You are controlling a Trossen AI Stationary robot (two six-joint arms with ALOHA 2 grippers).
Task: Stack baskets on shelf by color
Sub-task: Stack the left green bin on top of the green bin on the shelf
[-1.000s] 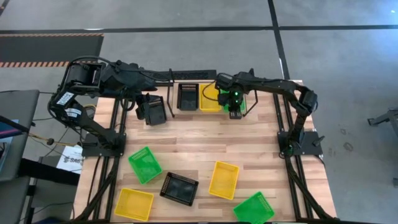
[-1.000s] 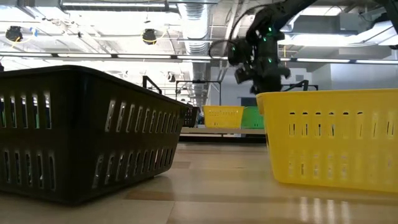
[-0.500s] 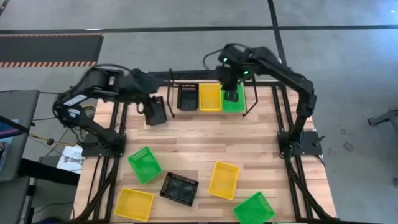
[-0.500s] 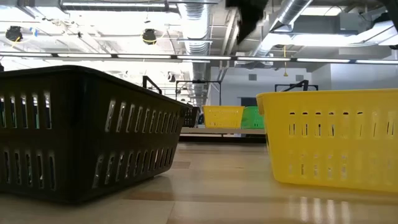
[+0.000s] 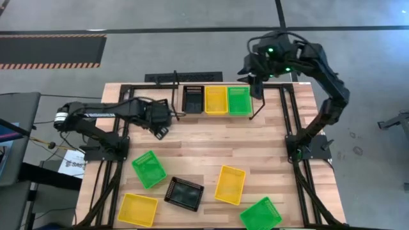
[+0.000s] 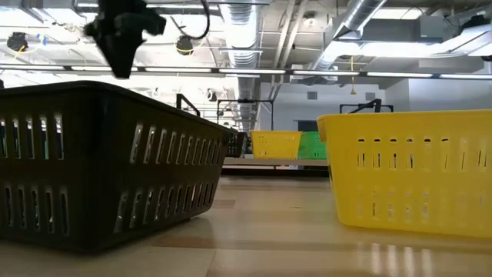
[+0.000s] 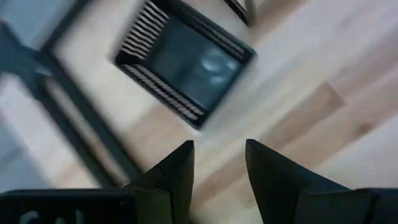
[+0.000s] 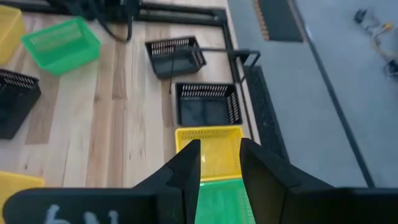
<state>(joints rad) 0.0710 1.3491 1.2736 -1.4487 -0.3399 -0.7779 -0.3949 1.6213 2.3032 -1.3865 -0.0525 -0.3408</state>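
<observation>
On the shelf (image 8: 245,59) at the table's far edge a black basket (image 5: 193,99), a yellow basket (image 5: 216,100) and a green basket (image 5: 239,101) stand abreast. Another black basket (image 8: 174,57) rests on its bottom on the table just left of the shelf. My left gripper (image 7: 219,146) hangs open above it, pointing steeply down, with nothing between its fingers. In the high view the left gripper (image 5: 160,121) covers most of that basket. My right gripper (image 8: 219,168) is open and empty, raised high behind the shelf (image 5: 255,67).
Loose baskets lie on the table's near half: green (image 5: 148,168), black (image 5: 184,193), yellow (image 5: 230,184), yellow (image 5: 137,209) and green (image 5: 261,214). The arms' black base frames stand at the left (image 5: 105,152) and right (image 5: 308,147) edges. Bare wood lies between the shelf and these baskets.
My left gripper has come down toward the black basket beside the shelf, tipping to point more steeply down and rolling. My right gripper has risen from the green basket on the shelf and drawn back beyond the far edge, leaving the low view. The baskets have stayed put.
</observation>
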